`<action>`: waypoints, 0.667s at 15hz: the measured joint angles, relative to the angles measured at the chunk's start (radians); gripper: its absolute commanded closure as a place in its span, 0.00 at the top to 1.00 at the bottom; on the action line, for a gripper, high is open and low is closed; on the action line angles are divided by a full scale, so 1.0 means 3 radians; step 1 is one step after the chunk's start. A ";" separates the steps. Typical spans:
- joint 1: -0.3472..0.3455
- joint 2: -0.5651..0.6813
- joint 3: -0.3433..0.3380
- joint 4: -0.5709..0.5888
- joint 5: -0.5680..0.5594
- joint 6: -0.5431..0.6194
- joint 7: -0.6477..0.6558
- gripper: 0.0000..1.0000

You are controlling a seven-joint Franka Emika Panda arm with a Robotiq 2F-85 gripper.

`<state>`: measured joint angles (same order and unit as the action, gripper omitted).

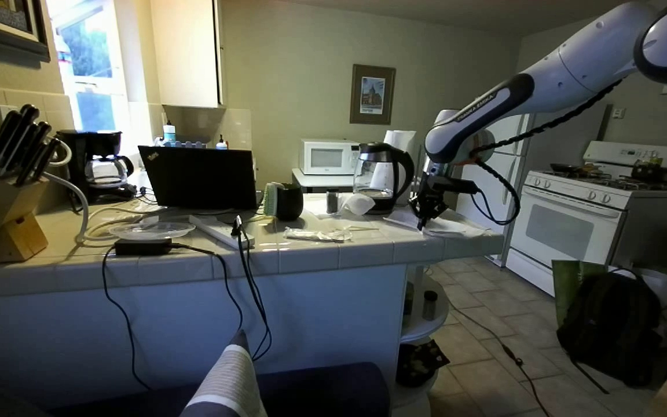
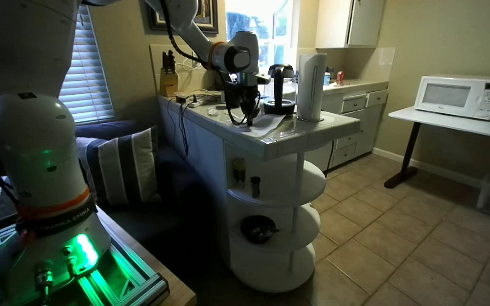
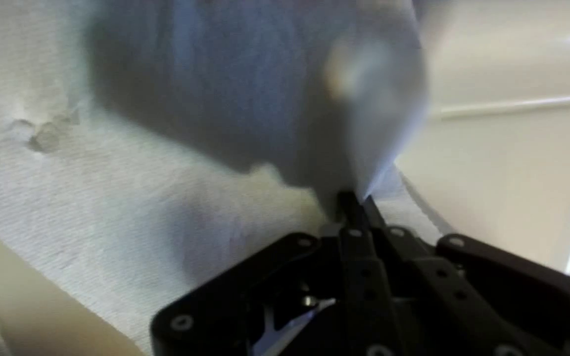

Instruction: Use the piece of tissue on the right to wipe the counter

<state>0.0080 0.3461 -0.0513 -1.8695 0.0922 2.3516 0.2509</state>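
The piece of tissue [image 1: 464,227] is a thin white rumpled sheet near the right end of the pale tiled counter [image 1: 362,253]. It also shows in an exterior view [image 2: 267,126], close to the corner of the counter [image 2: 313,136]. My gripper [image 1: 422,225] points down at the tissue. In the wrist view my gripper [image 3: 356,198] has its fingertips together on a raised fold of the tissue [image 3: 117,198]. The rest of the sheet spreads on the tiles. The fold in front of the fingers is blurred. The gripper also shows in an exterior view [image 2: 251,122].
A glass kettle [image 1: 375,174] and a white paper towel roll [image 2: 311,87] stand behind the gripper. A dark shaker [image 1: 332,201], a flat plastic packet [image 1: 317,234], a black cup [image 1: 290,202], a laptop [image 1: 199,176] and cables lie further along the counter.
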 measured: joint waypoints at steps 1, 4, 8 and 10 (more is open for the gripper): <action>0.0003 0.0008 -0.0050 0.0005 -0.0099 0.0025 0.0081 0.00; 0.0020 0.0064 -0.0207 0.0042 -0.0391 0.0186 0.0391 0.00; 0.0022 0.0201 -0.0369 0.0122 -0.0550 0.0535 0.0689 0.00; 0.0020 0.0295 -0.0420 0.0199 -0.0548 0.0698 0.0811 0.00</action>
<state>0.0140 0.4347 -0.1772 -1.8098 -0.0722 2.5610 0.4942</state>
